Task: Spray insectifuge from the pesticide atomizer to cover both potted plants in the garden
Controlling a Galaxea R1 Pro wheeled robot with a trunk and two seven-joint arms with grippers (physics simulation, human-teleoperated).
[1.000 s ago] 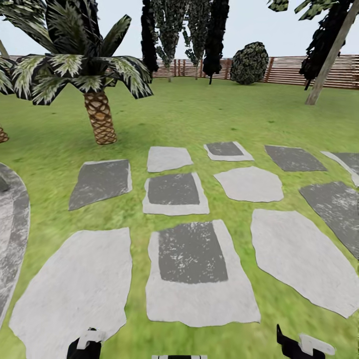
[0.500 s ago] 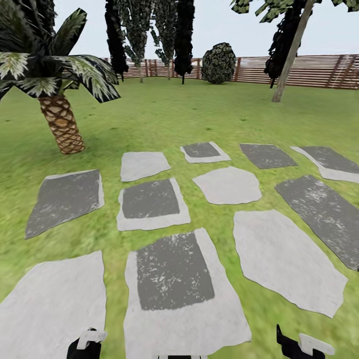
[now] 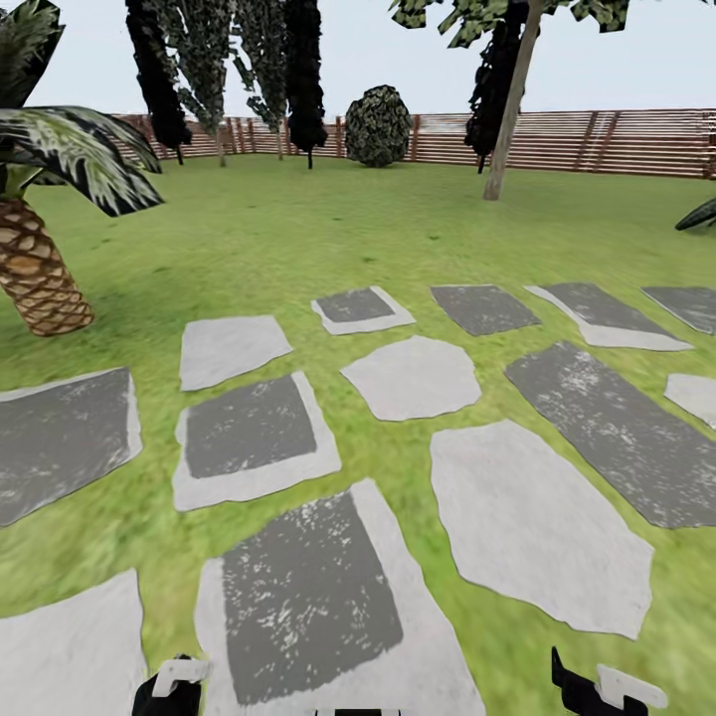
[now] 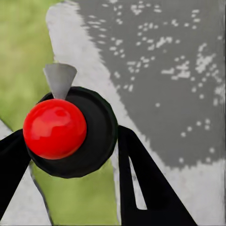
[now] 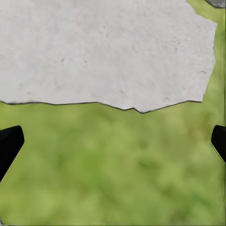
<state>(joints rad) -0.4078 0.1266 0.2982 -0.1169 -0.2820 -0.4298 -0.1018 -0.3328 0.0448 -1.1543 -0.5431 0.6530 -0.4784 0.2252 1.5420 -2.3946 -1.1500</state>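
The pesticide atomizer (image 4: 70,132) sits between the two black fingers of my left gripper (image 4: 70,162), which is shut on it. Its round dark body, red spot (image 4: 55,128) and grey nozzle tip (image 4: 60,79) hang over a stepping stone and grass. In the head view the atomizer cannot be made out; the white piece at the bottom left edge is part of the left gripper (image 3: 164,699). My right gripper (image 5: 113,141) is open over grass with nothing between its fingers, and it sits low at the bottom right (image 3: 600,689). The potted plants are out of view.
Grey stepping stones (image 3: 537,527) cross the garden lawn (image 3: 328,239) ahead. A palm trunk (image 3: 38,278) stands at the left. A thin tree (image 3: 507,109), a dark bush (image 3: 378,124) and the wooden slat fence (image 3: 597,139) line the far side. A dark leaf (image 3: 698,213) pokes in at the right edge.
The whole head view has swung to the right, so the palm and stones have slid left in the picture. Both grippers keep their places at the bottom edge.
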